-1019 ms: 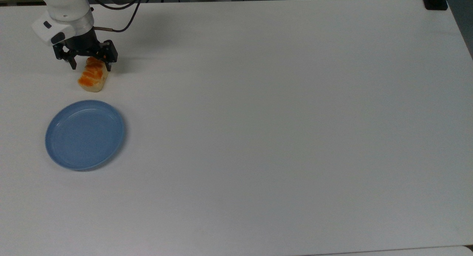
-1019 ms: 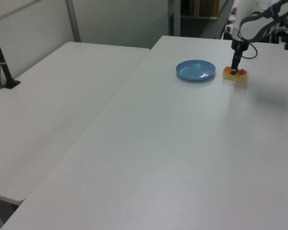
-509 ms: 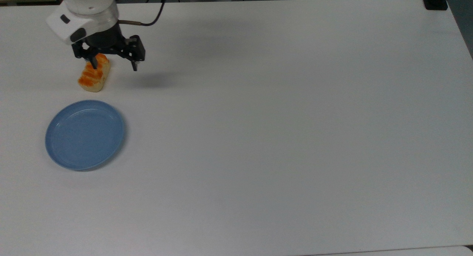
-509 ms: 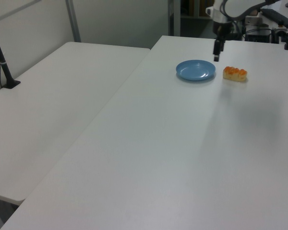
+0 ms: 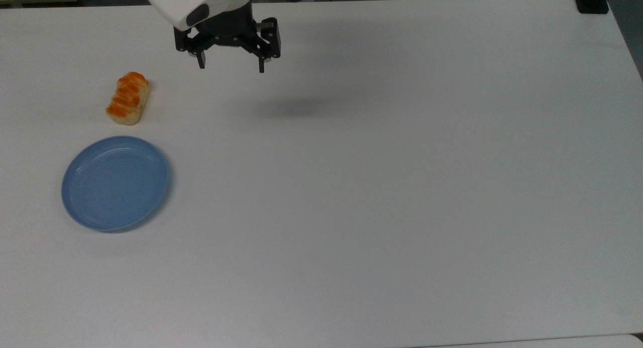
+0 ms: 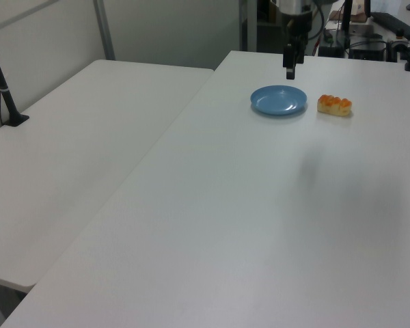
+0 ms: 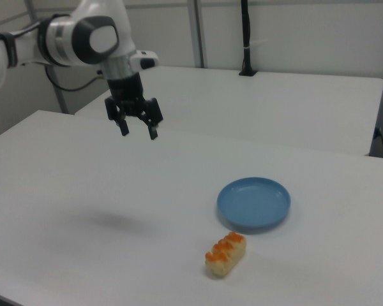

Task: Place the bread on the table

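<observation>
The gripper (image 5: 231, 64) hangs wide open and empty above the table (image 5: 402, 187); a second ago it stood over the bread and has since moved well away. The blue plate (image 5: 115, 183) is bare. The bread (image 5: 128, 98) lies on the table just beside it, so the task seems finished.

bread (image 5: 128, 98) on table (image 5: 382, 187) | plate (image 5: 115, 183) near | gripper (image 5: 231, 67) above, apart

The bread (image 5: 128, 99) has pale beige sides and a glossy orange-brown top split into segments. The round plate (image 5: 115, 183) is plain light blue, and the surface (image 5: 382, 187) is plain matte white. The pincer (image 5: 231, 67) is black, below a white arm housing (image 5: 193, 4).
</observation>
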Robot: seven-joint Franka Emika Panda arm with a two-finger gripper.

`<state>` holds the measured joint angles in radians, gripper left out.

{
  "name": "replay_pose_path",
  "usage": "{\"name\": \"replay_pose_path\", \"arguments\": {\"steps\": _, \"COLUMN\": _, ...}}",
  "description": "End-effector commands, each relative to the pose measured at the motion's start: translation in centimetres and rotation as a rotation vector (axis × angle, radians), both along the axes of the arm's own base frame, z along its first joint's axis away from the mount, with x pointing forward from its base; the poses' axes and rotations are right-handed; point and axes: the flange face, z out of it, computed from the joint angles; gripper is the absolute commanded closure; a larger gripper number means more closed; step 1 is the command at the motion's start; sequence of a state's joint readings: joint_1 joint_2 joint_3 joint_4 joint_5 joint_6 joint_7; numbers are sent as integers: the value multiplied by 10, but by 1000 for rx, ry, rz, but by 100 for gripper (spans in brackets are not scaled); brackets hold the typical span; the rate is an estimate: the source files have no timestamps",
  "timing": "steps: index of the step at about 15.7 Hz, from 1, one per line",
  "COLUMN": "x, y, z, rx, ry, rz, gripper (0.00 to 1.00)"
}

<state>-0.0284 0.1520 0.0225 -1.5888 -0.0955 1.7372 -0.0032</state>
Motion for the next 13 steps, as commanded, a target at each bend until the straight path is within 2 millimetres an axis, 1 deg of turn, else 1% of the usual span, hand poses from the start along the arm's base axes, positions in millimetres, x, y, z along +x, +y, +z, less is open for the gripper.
{"name": "replay_pose_path", "arguments": {"steps": 1, "x": -26, "y": 12, "z": 37, "rx": 4, "ry": -2, "rz": -3, "gripper": 0}}
{"name": "replay_pose_path", "arguments": {"steps": 3, "x": -40, "y": 18, "z": 52, "rx": 4, "ry": 16, "rz": 3, "gripper": 0}}
{"name": "replay_pose_path", "arguments": {"steps": 4, "x": -45, "y": 18, "z": 58, "rx": 7, "ry": 19, "rz": 3, "gripper": 0}}
{"name": "replay_pose_path", "arguments": {"steps": 5, "x": -52, "y": 17, "z": 60, "rx": 9, "ry": 33, "rz": 1, "gripper": 0}}
{"name": "replay_pose_path", "arguments": {"steps": 13, "x": -53, "y": 5, "z": 65, "rx": 13, "ry": 24, "rz": -20, "gripper": 0}}
